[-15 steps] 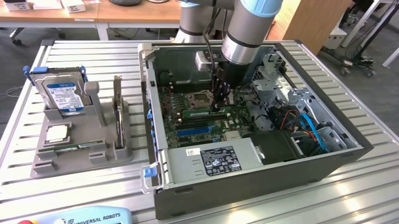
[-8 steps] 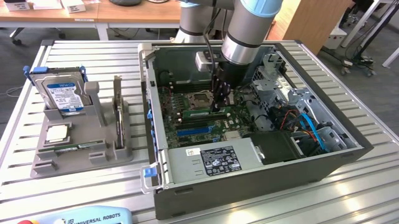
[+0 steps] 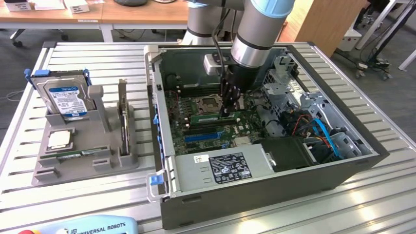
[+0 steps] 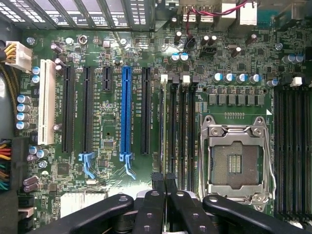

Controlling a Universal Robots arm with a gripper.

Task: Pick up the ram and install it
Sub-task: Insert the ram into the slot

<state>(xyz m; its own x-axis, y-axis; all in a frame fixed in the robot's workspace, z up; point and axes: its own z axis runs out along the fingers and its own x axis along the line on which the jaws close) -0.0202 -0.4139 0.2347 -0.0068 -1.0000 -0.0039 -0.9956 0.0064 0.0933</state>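
Ram (image 3: 202,119), a thin green memory stick, appears to stand on edge in a slot of the motherboard (image 4: 107,131), just beside the empty processor socket (image 4: 236,161). The board sits inside the open computer case (image 3: 260,187) on a slatted table (image 3: 377,204). The arm's gripper (image 4: 165,179) has its fingers (image 4: 155,204) pressed together at the stick's upper edge; whether they nip the board or merely bear on it cannot be told. Such a stick is judged light and stiff but fragile, best taken by its long edges or short ends, clear of the chips and contact strip, and kept square to the slot. Neighbouring memory slots (image 4: 187,131) crowd it on one side, long expansion slots (image 4: 126,112) on the other. Blue cables (image 3: 325,134) lie toward the exterior view's right, the power supply (image 3: 221,168) is nearer the camera, and a hard drive (image 3: 65,97) stands upright in a grey holder (image 3: 85,168) well apart on the exterior view's left
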